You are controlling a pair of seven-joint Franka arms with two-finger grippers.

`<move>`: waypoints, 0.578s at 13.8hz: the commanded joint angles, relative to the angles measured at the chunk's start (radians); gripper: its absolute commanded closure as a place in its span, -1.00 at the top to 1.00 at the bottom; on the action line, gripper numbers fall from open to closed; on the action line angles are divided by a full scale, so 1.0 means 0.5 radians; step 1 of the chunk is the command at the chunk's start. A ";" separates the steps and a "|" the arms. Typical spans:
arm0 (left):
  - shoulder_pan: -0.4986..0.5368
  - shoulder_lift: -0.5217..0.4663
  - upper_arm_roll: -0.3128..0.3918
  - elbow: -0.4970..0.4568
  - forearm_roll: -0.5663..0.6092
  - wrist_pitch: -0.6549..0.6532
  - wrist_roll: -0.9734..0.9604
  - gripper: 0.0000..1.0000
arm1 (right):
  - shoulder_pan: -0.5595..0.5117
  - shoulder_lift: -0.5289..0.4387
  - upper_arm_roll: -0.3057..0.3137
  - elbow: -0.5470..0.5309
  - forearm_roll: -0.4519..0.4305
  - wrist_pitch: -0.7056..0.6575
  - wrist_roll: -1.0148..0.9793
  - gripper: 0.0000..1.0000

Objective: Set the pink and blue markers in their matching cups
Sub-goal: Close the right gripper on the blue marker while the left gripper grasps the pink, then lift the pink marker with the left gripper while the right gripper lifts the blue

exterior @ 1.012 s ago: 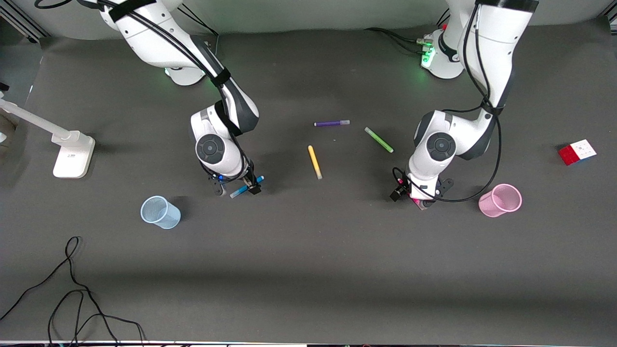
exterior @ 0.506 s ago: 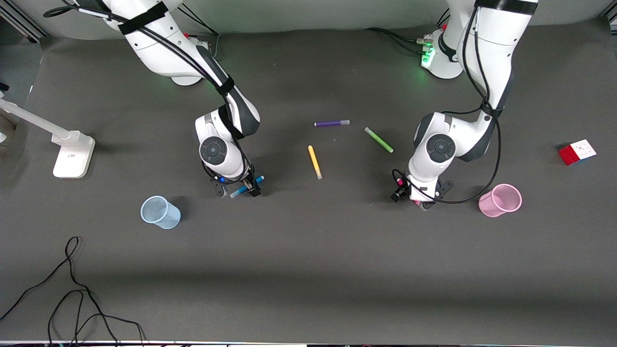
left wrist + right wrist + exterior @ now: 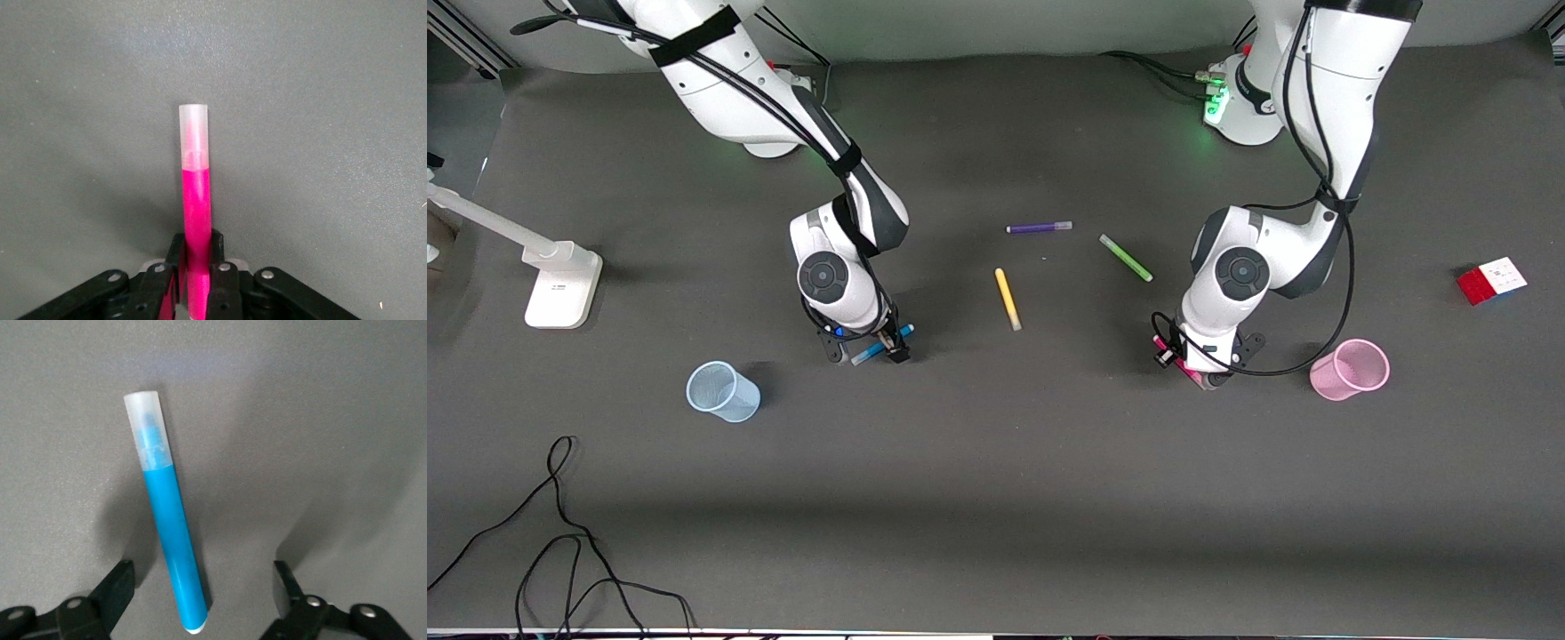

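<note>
On the table [image 3: 996, 498], toward the right arm's end, the blue marker [image 3: 167, 520] lies flat between the spread fingers of the right gripper [image 3: 869, 349], which do not touch it. Near it, closer to the front camera, the pale blue cup [image 3: 722, 392] stands. Toward the left arm's end, the left gripper [image 3: 198, 283] is clamped on the pink marker [image 3: 196, 207], and the pink cup [image 3: 1352, 370] stands just beside

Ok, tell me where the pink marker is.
The pink marker is clamped in the left gripper, beside the pink cup, toward the left arm's end of the table.
</note>
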 commanded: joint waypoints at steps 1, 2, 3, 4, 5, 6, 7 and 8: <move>-0.010 -0.087 0.017 0.072 0.028 -0.195 -0.044 -1.00 | 0.069 -0.024 -0.010 -0.010 0.019 0.020 0.073 0.44; -0.007 -0.111 0.020 0.152 0.028 -0.333 -0.028 -1.00 | 0.069 -0.030 -0.010 -0.010 0.019 0.014 0.076 0.27; 0.005 -0.145 0.029 0.241 0.031 -0.486 -0.013 -1.00 | 0.069 -0.048 -0.010 -0.010 0.019 0.011 0.073 -0.01; 0.039 -0.194 0.032 0.342 0.028 -0.661 0.045 -1.00 | 0.069 -0.051 -0.010 -0.010 0.019 0.004 0.073 -0.20; 0.082 -0.237 0.029 0.449 0.022 -0.835 0.121 -1.00 | 0.069 -0.054 -0.010 -0.010 0.019 0.001 0.076 -0.38; 0.134 -0.292 0.029 0.550 -0.005 -1.026 0.228 -1.00 | 0.069 -0.067 -0.010 -0.010 0.019 -0.002 0.076 -0.72; 0.177 -0.347 0.026 0.624 -0.021 -1.179 0.333 -1.00 | 0.072 -0.067 -0.010 -0.010 0.019 -0.002 0.076 -1.00; 0.226 -0.399 0.026 0.695 -0.060 -1.318 0.474 -1.00 | 0.075 -0.061 -0.010 -0.010 0.019 -0.002 0.076 -1.00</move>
